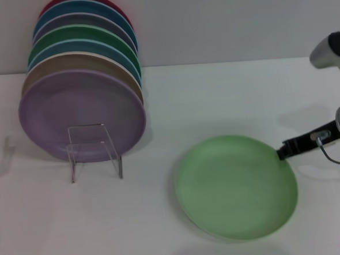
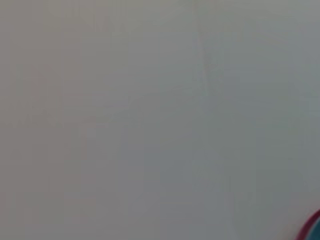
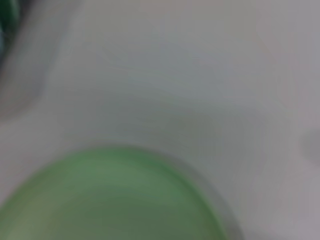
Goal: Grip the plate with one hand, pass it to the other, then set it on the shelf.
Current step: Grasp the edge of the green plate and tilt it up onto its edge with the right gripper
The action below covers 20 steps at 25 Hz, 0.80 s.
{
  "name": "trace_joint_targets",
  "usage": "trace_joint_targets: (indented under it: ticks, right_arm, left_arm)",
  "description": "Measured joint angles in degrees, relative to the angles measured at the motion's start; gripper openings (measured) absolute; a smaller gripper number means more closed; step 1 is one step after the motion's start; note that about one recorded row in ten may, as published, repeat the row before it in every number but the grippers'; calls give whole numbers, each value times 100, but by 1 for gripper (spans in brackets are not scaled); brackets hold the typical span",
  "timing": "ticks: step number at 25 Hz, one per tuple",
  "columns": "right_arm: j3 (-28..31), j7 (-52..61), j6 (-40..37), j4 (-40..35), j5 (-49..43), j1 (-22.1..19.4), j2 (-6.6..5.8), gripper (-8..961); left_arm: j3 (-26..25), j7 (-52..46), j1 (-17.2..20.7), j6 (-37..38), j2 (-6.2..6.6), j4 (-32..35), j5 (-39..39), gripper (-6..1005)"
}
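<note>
1. The pale mint-green plate (image 1: 236, 187) lies flat on the white tabletop (image 1: 226, 101) toward the near edge, right of centre. It is round, so no long axis governs the approach; what matters is which part of the rim is reached.
2. The right gripper (image 1: 285, 150), slim and black on a silver-grey arm, comes in from the table's right edge and meets the plate's far-right rim. Its fingertips sit at the rim, but I cannot tell how far they are parted or whether they have hold of it.
3. The right wrist view shows the plate (image 3: 107, 197) just ahead, which suggests the rim lies directly along the gripper's reach.
4. The right arm is clearly the nearer; the left gripper is out of sight.
5. Toward the far-left corner stands the wire plate rack (image 1: 94, 150), its front slot open before the lilac plate (image 1: 81, 114) and the stack behind, well apart from the mint plate.
</note>
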Motion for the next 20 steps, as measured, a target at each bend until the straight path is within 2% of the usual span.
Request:
trace_joint_targets:
  ticks: [5, 6, 9, 13, 17, 20]
  right_arm:
    - [-7, -308, -211, 592, 587, -463, 5, 54]
    - [21, -378, -264, 722, 733, -604, 5, 45]
    - [75, -412, -293, 672, 837, -683, -6, 17]
    - [395, -380, -63, 475, 971, -635, -12, 10]
    - [638, 84, 525, 1098, 821, -614, -51, 35]
    - [640, 287, 790, 1199, 549, -504, -92, 53]
  left_arm:
    - [581, -35, 276, -20, 53, -650, 5, 786]
    - [632, -34, 315, -38, 58, -786, 5, 786]
    - [654, -31, 341, -54, 63, -950, 4, 786]
    - [720, -45, 331, -57, 64, -1002, 5, 785]
    - [738, -45, 342, -60, 62, -1029, 4, 785]
    - [740, -44, 344, -62, 59, -1008, 4, 785]
